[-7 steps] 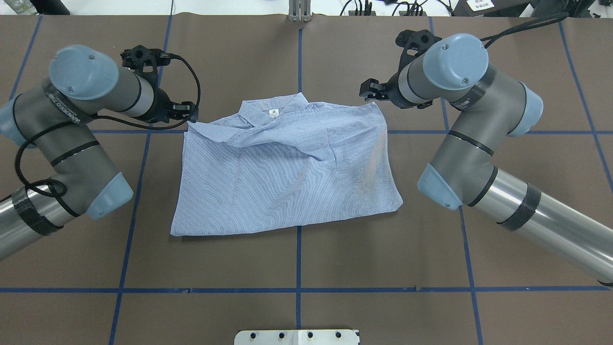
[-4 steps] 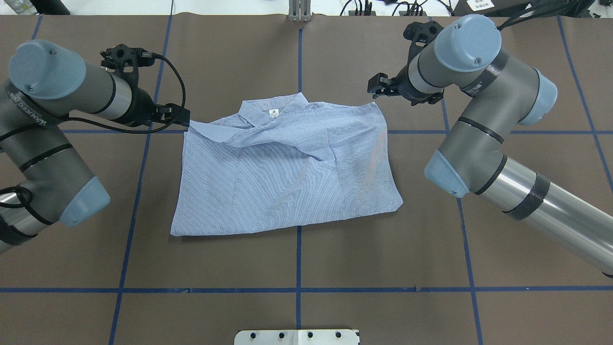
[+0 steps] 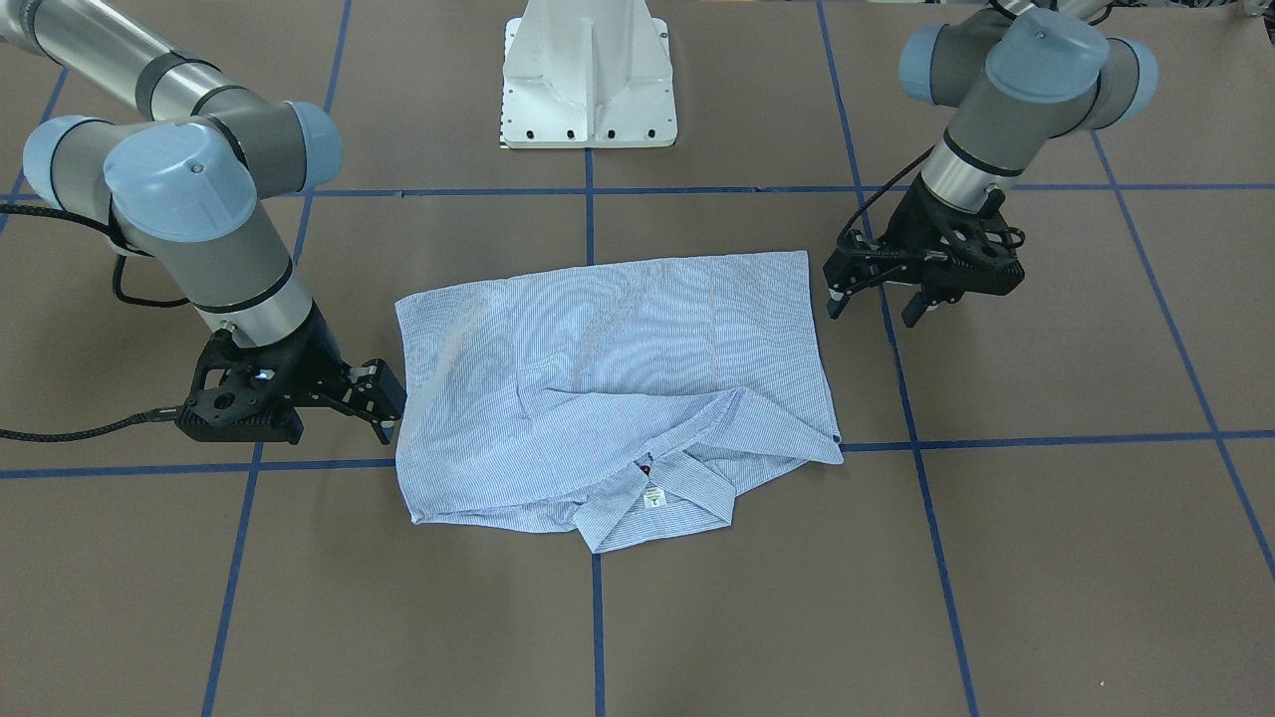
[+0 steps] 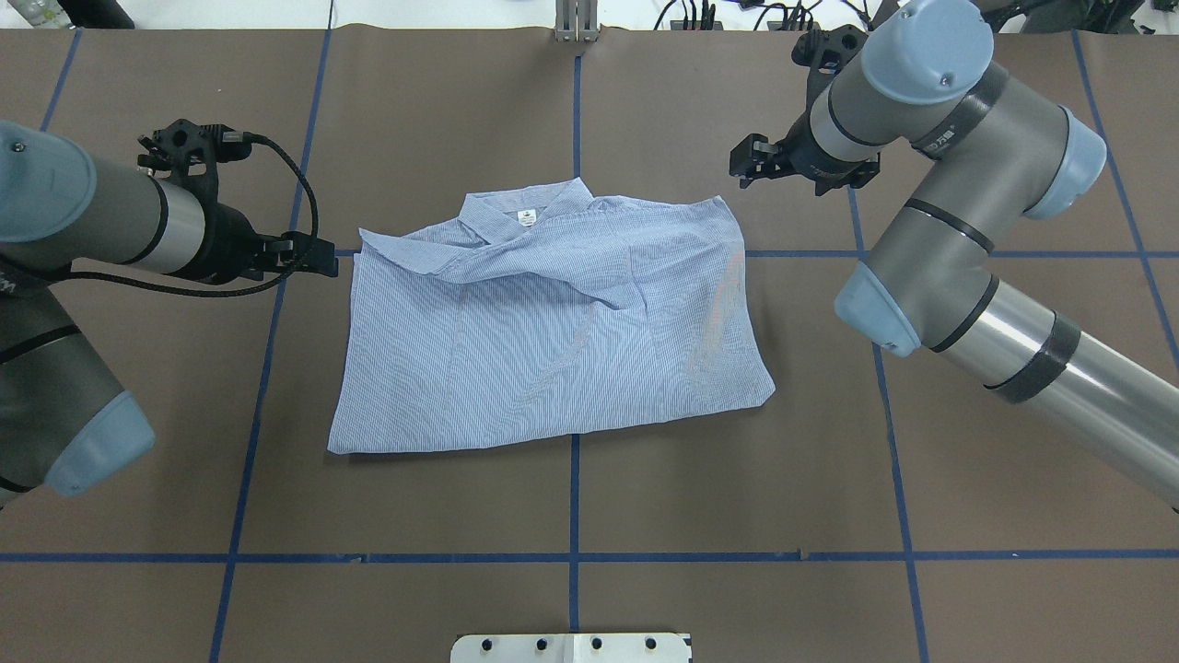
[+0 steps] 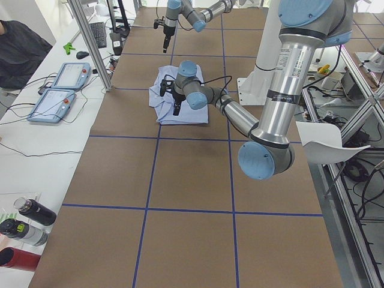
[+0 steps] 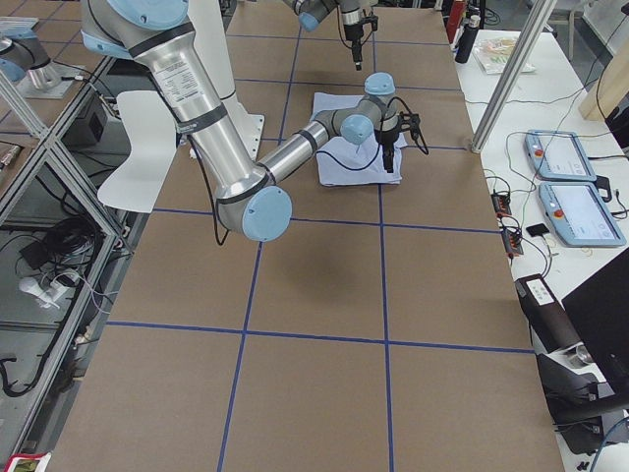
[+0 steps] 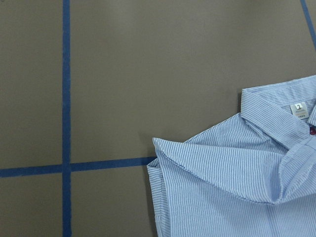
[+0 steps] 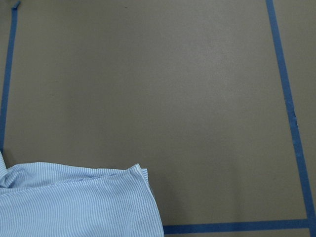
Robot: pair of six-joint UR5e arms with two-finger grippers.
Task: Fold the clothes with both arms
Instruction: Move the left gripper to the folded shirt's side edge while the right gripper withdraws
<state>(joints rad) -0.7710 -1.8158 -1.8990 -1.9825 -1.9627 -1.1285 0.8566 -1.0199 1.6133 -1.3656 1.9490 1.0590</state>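
Going left to right in the overhead view: the left gripper (image 4: 329, 260) sits at about 9 o'clock off the shirt (image 4: 553, 331), just beside the far-left shoulder corner but not touching it. Its fingers are spread apart with nothing between them. The left wrist view looks straight down on that corner (image 7: 163, 160), and it's a doubled-over flap, not one clean edge.

The shirt itself lies in the middle of the desk (image 4: 737, 479), folded into a wide, rough rectangle with the sleeves tucked out of sight. The collar (image 4: 525, 207) is at 12 o'clock, and the hem edge at 6 o'clock crosses the centre tape line (image 4: 575, 497). A rumpled diagonal ridge runs from the collar toward 3 o'clock.

The right gripper (image 4: 741, 162) hangs at around 1 o'clock, a bit off the far-right corner (image 8: 133, 175). Its fingers are also spread and empty.

My read is that one fold is down and another is probably coming. Here's what I'd worry about:

- The corners are stacked layers. A shallow pinch could catch only the top sheet, and the fold underneath would peel open when it's lifted.
- That ridge by the collar could get pressed in as a crease if the next fold goes over it without smoothing.
- The two grippers don't sit symmetrically. If one grabs or lifts ahead of the other, the rectangle could skew or drag across the desk.
- Going too low at a corner could snag the brown desk cover instead of the cloth.
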